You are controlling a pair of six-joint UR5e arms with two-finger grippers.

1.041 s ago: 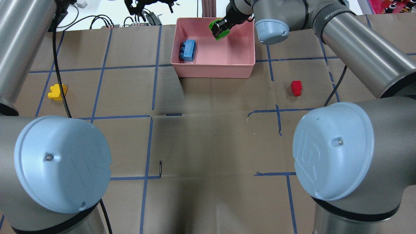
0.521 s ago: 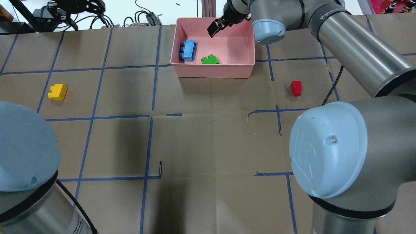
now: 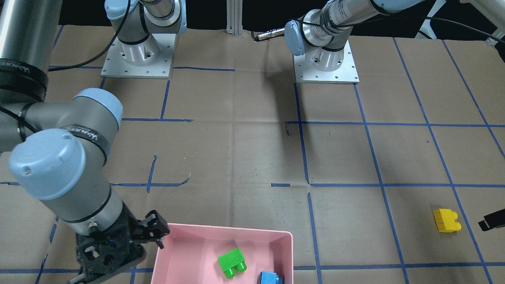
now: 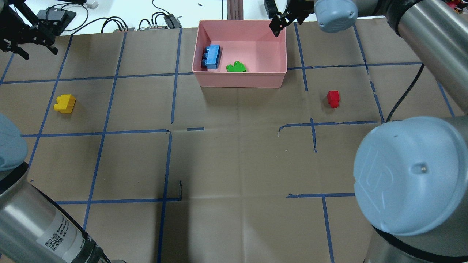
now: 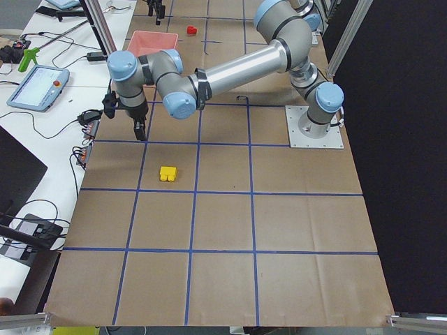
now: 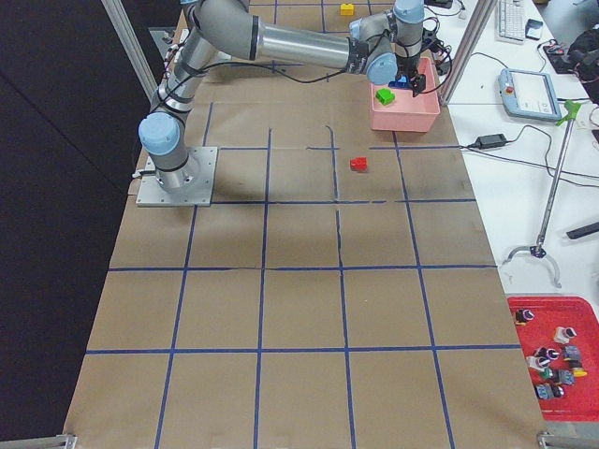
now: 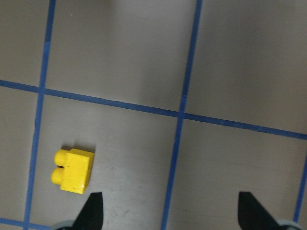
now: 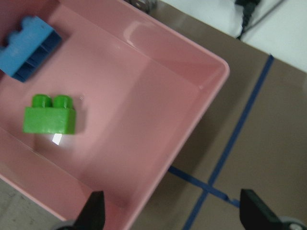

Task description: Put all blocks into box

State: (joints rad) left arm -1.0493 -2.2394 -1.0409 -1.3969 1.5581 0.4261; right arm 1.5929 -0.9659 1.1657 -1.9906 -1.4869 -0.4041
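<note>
Overhead exterior: right arm stretched far forward, right gripper [image 4: 278, 25] above the far right corner of the box [image 4: 241, 83]. Blue block [image 4: 212, 57] and green block [image 4: 236, 67] lie inside, apart. Red block [image 4: 333, 98] and yellow block [image 4: 65, 103] sit on the table [image 4: 234, 164], well outside. Left gripper [image 4: 34, 47] hangs near the table's far left corner.

Left wrist-mounted: 2 fingertips spread wide, nothing between them. Yellow block is below, off to one side, untouched.

Right wrist-mounted: fingers spread wide, empty, over the box corner. Green block lies with studs sideways.
</note>
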